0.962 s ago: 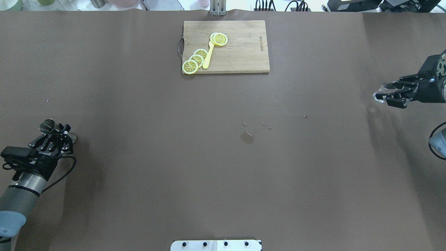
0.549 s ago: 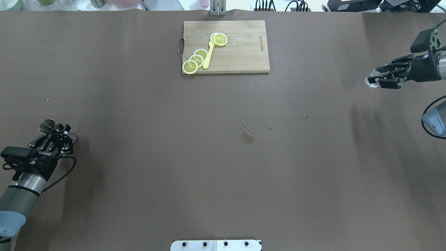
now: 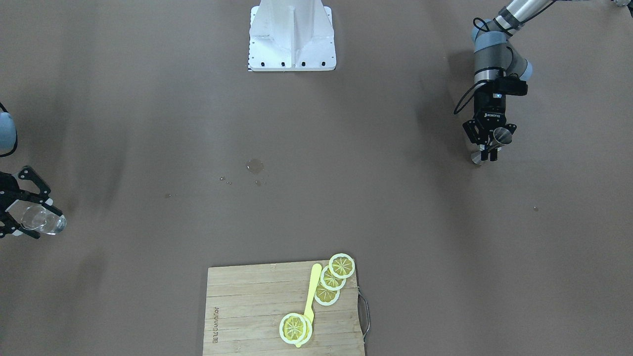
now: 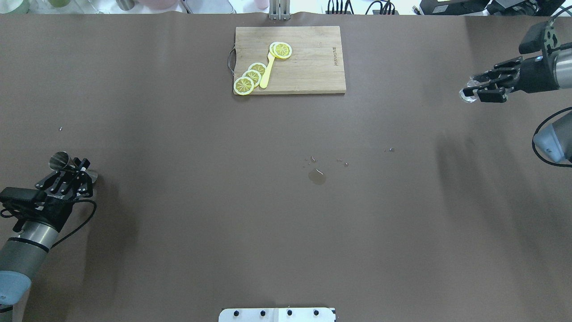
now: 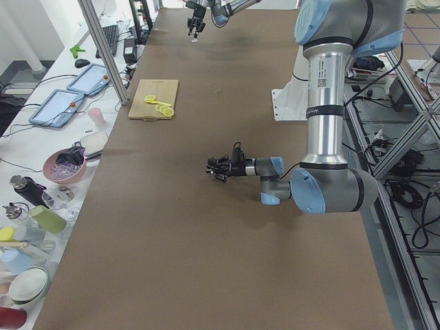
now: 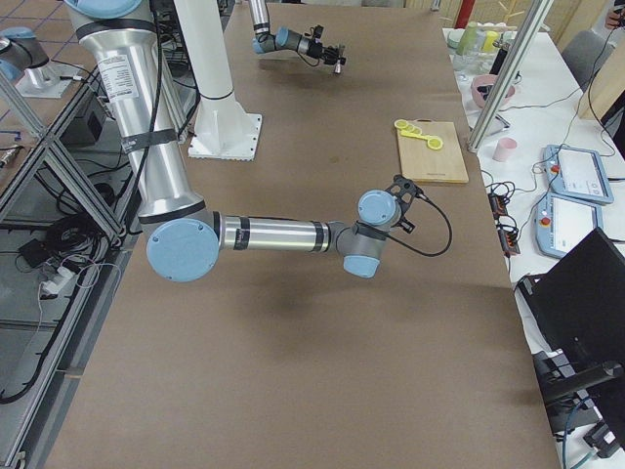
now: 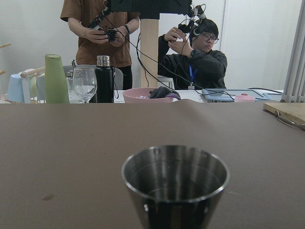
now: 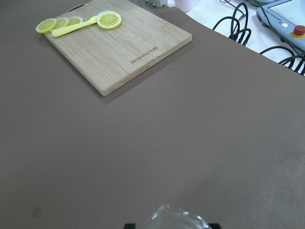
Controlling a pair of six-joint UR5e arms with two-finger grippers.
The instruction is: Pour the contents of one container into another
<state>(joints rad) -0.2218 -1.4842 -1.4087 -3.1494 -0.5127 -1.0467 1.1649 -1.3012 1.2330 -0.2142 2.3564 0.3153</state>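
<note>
The left pincer (image 4: 79, 172) is at the far left edge of the overhead view, a bit below the middle. Its two fingers are closed on the thin middle of the little dark metal jigger (image 4: 60, 160). The jigger's open top pokes out past the fingers, up and to the left in that view. Its bottom end shows on the other side of the fingers. In the left wrist view the jigger's round mouth fills the bottom middle and faces up. I cannot tell if its foot touches the brown worktop (image 4: 178, 223) or hangs just over it.

The right pincer (image 4: 474, 88) is far away, at the upper right edge of the overhead view. It is closed on the small clear glass cup (image 4: 465, 95). The cup sits at the very tips of the fingers and sticks out to the left of them. The cup is up in the air, off the worktop. In the right wrist view only the cup's rim peeks in at the bottom edge.

The jigger and the cup are well apart, one at each side of the worktop. Between them, near the middle, is a small wet spot (image 4: 317, 177) with a few drops beside it. At the top middle lies a wooden cutting board (image 4: 313, 67). It has lemon slices (image 4: 250, 76) and a yellow tool (image 4: 267, 74) on it.
</note>
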